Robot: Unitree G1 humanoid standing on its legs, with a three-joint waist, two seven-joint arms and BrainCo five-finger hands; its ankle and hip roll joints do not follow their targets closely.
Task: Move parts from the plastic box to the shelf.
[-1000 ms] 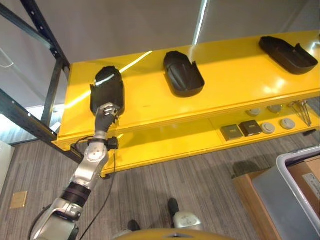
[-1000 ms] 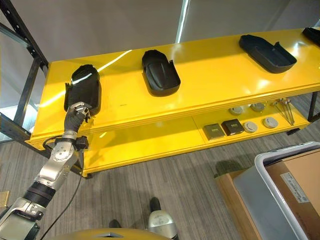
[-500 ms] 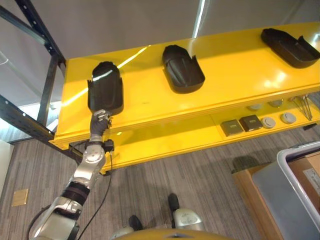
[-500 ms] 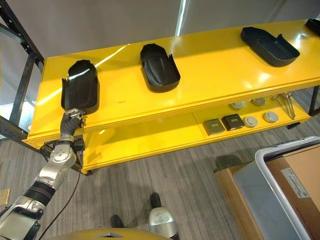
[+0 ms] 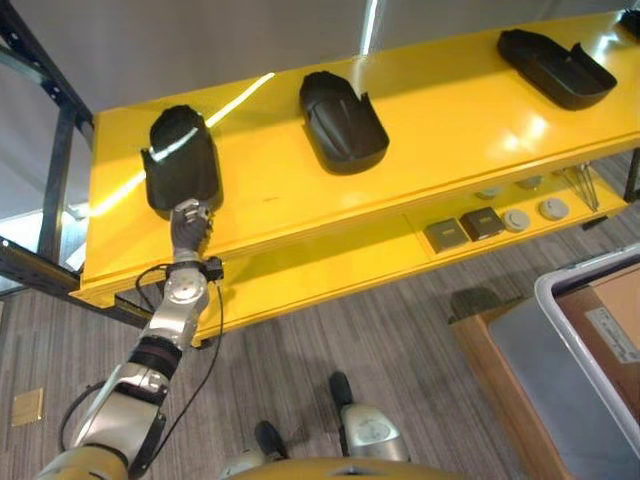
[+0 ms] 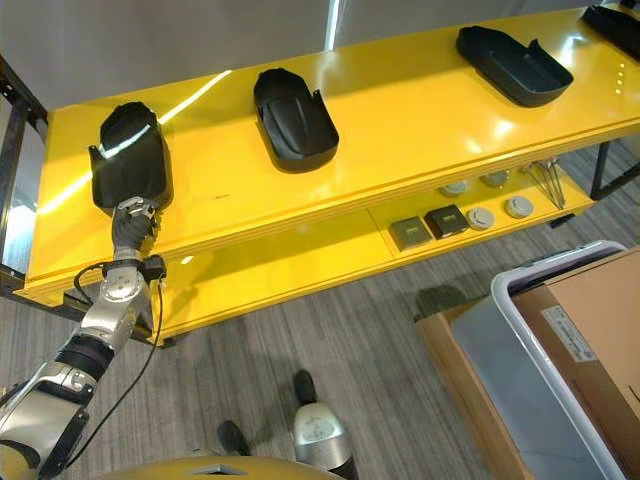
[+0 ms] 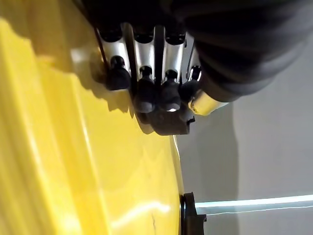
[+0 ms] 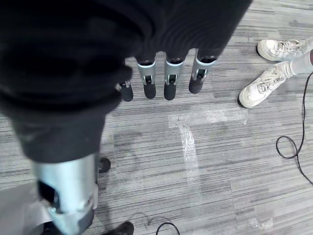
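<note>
L hand [image 5: 187,225] is still at the near end of the leftmost black part [image 5: 181,172], now at the shelf [image 5: 280,195] front edge, fingers curled.

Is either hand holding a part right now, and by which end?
Neither, as far as shows. The left hand sits at the near end of the leftmost black part on the shelf, fingers curled nearly shut. The right hand hangs open.

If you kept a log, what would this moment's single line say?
left hand: nearly closed, at near end of leftmost black part | shelf: three more parts | right hand: open, idle over floor
</note>
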